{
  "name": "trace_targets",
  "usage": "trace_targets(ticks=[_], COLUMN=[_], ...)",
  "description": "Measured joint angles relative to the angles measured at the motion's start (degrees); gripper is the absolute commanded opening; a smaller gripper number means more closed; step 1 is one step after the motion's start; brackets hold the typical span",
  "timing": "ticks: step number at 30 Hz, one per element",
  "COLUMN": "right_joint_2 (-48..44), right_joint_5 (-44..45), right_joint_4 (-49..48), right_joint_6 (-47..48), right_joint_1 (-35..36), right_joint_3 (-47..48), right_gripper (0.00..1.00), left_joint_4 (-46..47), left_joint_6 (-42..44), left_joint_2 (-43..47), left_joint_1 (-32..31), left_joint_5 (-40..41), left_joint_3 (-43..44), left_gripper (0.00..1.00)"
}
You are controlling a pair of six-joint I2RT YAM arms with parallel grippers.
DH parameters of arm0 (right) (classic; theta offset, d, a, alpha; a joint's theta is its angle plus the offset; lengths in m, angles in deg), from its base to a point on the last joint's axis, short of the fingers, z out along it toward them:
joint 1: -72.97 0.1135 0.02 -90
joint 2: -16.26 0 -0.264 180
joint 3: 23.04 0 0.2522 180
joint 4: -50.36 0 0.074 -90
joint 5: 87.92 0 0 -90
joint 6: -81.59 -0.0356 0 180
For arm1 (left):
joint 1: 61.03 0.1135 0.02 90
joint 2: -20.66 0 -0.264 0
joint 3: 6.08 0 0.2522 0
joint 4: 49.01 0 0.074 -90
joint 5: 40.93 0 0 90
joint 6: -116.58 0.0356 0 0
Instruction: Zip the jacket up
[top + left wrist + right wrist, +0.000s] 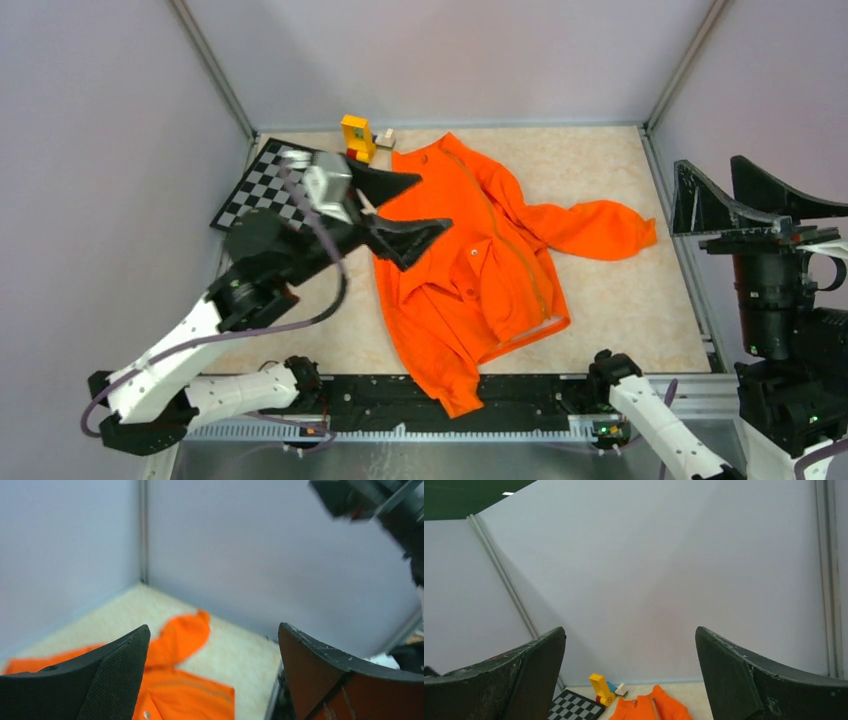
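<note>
The orange jacket point(470, 270) lies spread on the table, collar at the back, one sleeve stretched right, the other hanging over the front edge. Its zipper point(500, 235) runs down the front. My left gripper point(405, 208) is open and empty, raised above the jacket's left side. In the left wrist view the jacket point(175, 690) shows between the open fingers point(120, 675). My right gripper point(745, 185) is open and empty, held high at the right edge, away from the jacket. The right wrist view shows the jacket's collar point(649, 709) far below.
A checkerboard point(260, 185) lies at the back left. A yellow toy block point(357, 137) and small blocks point(385, 138) stand at the back by the collar. Grey walls enclose the table on three sides. A black rail point(450, 395) runs along the front.
</note>
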Motion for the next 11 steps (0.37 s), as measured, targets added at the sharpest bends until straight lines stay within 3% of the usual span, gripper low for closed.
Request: trace_targets(ticks=[5,11], right_joint_2=[-1.1,-3.7], right_joint_5=[2.8,5.3], right_joint_4=[-0.2,-0.2], right_joint_6=[0.5,1.6], right_joint_1=[0.0,0.0], right_joint_3=[-1.9,-5.0], right_gripper=[0.99,0.99], left_joint_4=[-0.8,-1.9], left_joint_6=[8.0,13.4], left_joint_2=[5.3,7.8], left_joint_1=[0.0,0.0], left_joint_5=[5.3,10.4], left_joint_3=[9.6,13.7], left_gripper=[0.99,0.99])
